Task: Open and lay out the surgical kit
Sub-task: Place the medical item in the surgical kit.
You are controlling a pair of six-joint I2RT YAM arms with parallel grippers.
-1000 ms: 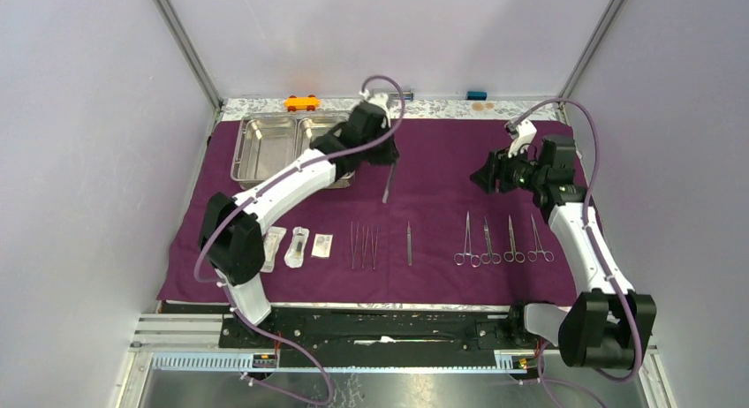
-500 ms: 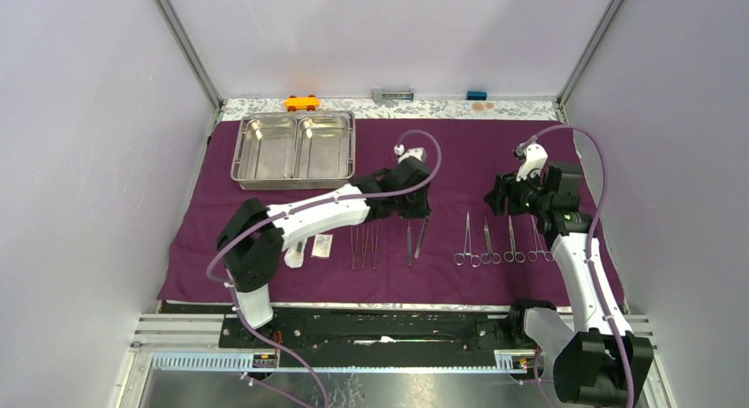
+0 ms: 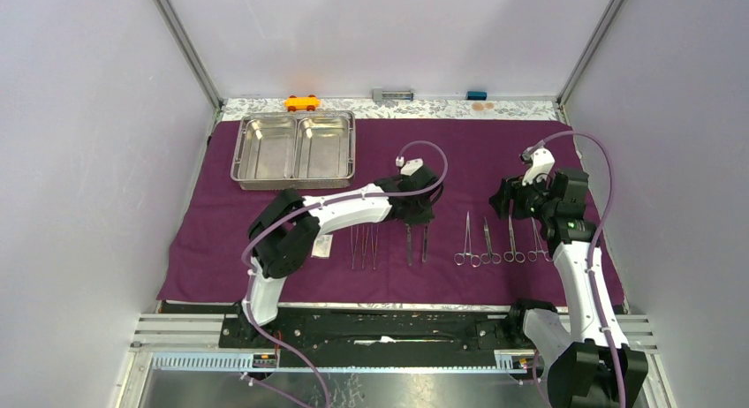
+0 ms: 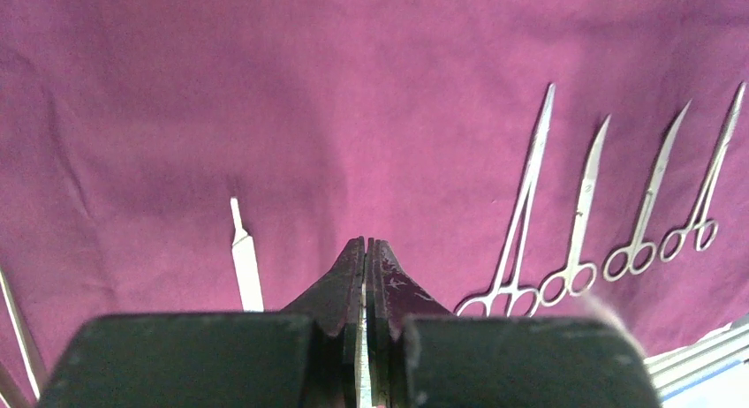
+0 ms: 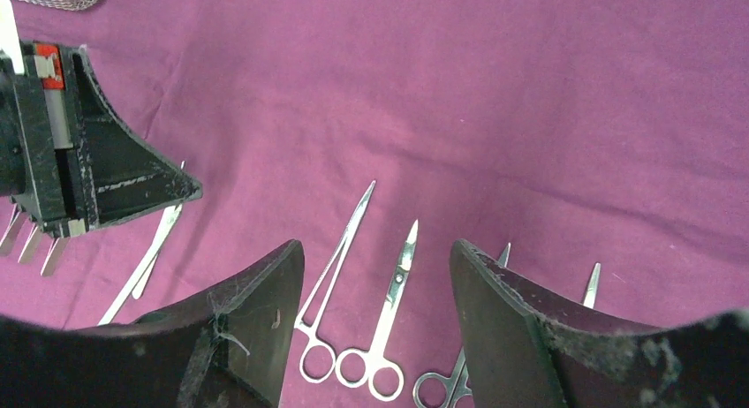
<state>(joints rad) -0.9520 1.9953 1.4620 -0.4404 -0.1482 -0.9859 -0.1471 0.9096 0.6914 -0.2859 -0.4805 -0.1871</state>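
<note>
Top view, left end: you see the steel tray (image 3: 294, 117) on the far left of the purple cloth (image 3: 212, 222), and the orange toy car (image 3: 301, 102) just beyond it on the worktop (image 3: 442, 109).

Neither wrist view shows these, apart from a corner of the tray in the right wrist view.

The left arm (image 3: 291, 236) covers most of the near-left row. Only part of one packet (image 3: 323, 245) shows. Beside it lie the tweezers (image 3: 363, 247), parallel, on the cloth.

Next comes a flat steel instrument (image 3: 409, 246) (image 4: 245, 258) lying on the cloth. Just to its right a slim steel instrument (image 3: 425, 244) runs out from under the left gripper (image 3: 422, 224).

From above you cannot read the grip. The left wrist view settles it: the fingers (image 4: 340, 280) are pressed together with a sliver of steel between them.

The right wrist view adds the slim steel instrument (image 5: 150, 258) slanting down from the left gripper (image 5: 190, 194). You cannot tell whether its low end touches the cloth.

Four ring-handled instruments (image 3: 467, 240) (image 4: 521, 205) lie in a row with their rings nearest you.

The right gripper (image 3: 505, 196) (image 5: 375, 249) hovers above their tips, with its fingers (image 5: 256, 311) wide apart. A forceps (image 5: 340, 267) and a pair of scissors show in the gap. The other two are cut off behind the right-hand finger.
</note>
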